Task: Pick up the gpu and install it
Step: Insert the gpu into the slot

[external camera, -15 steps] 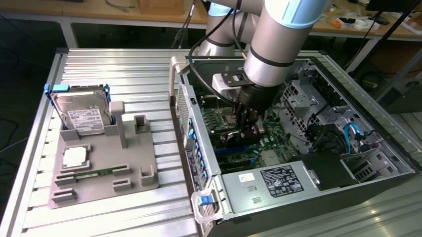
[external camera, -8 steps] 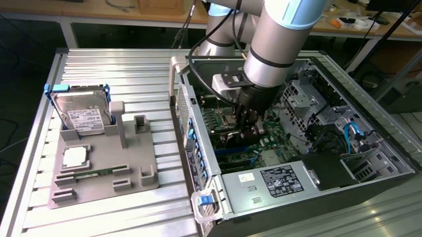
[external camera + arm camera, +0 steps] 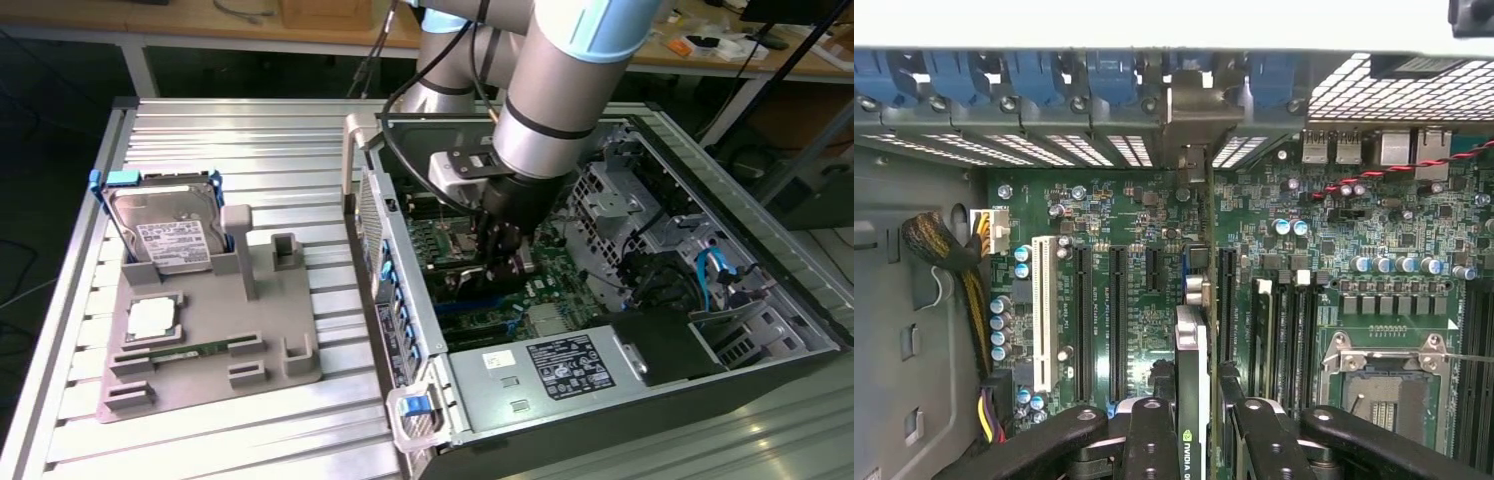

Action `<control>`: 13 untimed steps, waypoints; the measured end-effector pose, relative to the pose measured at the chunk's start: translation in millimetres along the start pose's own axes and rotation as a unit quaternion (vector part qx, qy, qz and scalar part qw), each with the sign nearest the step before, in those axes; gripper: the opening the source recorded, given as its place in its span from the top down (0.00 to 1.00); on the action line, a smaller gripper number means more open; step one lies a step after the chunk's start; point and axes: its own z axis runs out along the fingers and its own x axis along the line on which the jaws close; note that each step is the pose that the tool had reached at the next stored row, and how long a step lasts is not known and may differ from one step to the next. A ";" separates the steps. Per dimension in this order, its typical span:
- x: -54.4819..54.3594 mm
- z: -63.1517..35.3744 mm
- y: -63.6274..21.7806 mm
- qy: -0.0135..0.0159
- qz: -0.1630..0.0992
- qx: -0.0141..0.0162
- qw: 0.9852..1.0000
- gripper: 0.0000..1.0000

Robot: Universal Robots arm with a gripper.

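Observation:
My gripper (image 3: 1194,425) is shut on the gpu (image 3: 1192,345), one black finger (image 3: 1152,435) on each side of the card. The card stands edge-on over the green motherboard (image 3: 1134,220), in line with the long black expansion slots (image 3: 1119,310). Its silver end bracket (image 3: 1199,110) reaches the case's rear wall among the blue slot clips (image 3: 1024,75). In the exterior view the arm reaches down into the open computer case (image 3: 747,200), and the gripper (image 3: 507,255) is low over the board. Whether the card's edge sits in a slot is hidden.
Left of the case, a grey holder (image 3: 200,340) carries a silver hard drive (image 3: 167,235), a white square part (image 3: 154,318) and a narrow green memory stick (image 3: 187,350). Inside the case are the power supply (image 3: 561,365), drive cages (image 3: 627,190), a braided cable bundle (image 3: 949,255) and the processor socket (image 3: 1384,385).

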 end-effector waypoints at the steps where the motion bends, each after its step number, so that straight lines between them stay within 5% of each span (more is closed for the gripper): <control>1: 0.1 0.2 0.0 0.000 0.000 0.000 1.000 0.73; 13: 2.5 0.4 0.1 0.000 0.001 0.000 1.000 0.73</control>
